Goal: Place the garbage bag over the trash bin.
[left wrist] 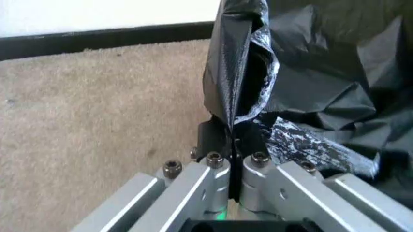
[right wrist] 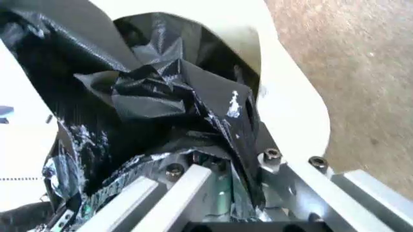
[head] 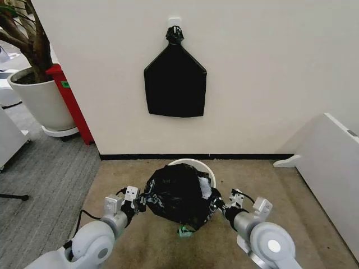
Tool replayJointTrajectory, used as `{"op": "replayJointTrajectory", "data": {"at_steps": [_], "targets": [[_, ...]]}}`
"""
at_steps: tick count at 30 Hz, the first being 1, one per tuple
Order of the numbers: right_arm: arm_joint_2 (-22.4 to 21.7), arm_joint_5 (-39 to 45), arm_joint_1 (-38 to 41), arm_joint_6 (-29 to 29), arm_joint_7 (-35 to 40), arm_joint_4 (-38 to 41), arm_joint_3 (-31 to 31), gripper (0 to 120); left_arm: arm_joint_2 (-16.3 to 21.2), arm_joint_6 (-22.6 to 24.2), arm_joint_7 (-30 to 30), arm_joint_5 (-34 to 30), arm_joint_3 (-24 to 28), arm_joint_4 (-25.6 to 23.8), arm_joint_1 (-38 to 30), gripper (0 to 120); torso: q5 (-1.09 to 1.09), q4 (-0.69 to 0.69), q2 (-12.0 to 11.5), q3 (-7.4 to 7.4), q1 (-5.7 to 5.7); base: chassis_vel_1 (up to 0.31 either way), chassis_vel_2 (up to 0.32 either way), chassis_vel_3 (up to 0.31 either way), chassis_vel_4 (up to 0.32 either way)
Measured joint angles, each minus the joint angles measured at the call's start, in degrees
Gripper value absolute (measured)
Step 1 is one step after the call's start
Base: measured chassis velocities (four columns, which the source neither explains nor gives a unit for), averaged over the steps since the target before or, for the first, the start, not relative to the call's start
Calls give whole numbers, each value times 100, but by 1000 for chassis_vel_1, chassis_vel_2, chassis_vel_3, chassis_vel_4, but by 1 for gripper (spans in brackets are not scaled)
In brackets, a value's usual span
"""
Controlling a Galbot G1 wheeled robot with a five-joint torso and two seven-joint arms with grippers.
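Two grippers, one bag: both arms are on the plastic at once, each at its own side.
Garbage bag (head: 178, 193): black, glossy and rumpled, bunched up over the front of the bin and stretched between the two arms, low over the carpet.
Trash bin (head: 199, 165): cream-white and round, standing on the tan carpet (head: 123, 174) close to the wall's dark baseboard; just the far arc of its rim peeks out behind the bag.
Left gripper (head: 139, 203): clamped on the bag's left edge; the left wrist view has a fold of plastic rising straight out from between the closed fingers.
Right gripper (head: 216, 204): at the bag's right edge, with plastic draped over the fingers in the right wrist view and the white bin wall just beyond; whether the fingers are really pinched on the film cannot be told.
Key relation: the bag's spread runs left to right from one gripper to the other, and the bin sits just behind and under that span, towards the wall. The right arm looks clearly nearer; the bin is right of centre between them.
Judgement: the mouth does not look seated round the rim yet, so the spread edge would have to go forward and down over it.
Background: a flat black bundle (head: 175, 81) hangs on the wall above, well apart from the work.
Off to the left: a large white plant pot (head: 42, 101).
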Motion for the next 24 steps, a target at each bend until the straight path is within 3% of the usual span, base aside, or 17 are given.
{"op": "replayJointTrajectory", "data": {"at_steps": [14,24], "targets": [[88,-563,-124,83,-560,-558,486,0,-328,-134,176,218,321,517,-405,0,-1,-2,0,0,0,0,0,0,0],[272,-797,-658,93,-524,182,463,0,-289,-261,261,627,279,333,-6,0,0,0,0,0,0,0,0,0,0]]}}
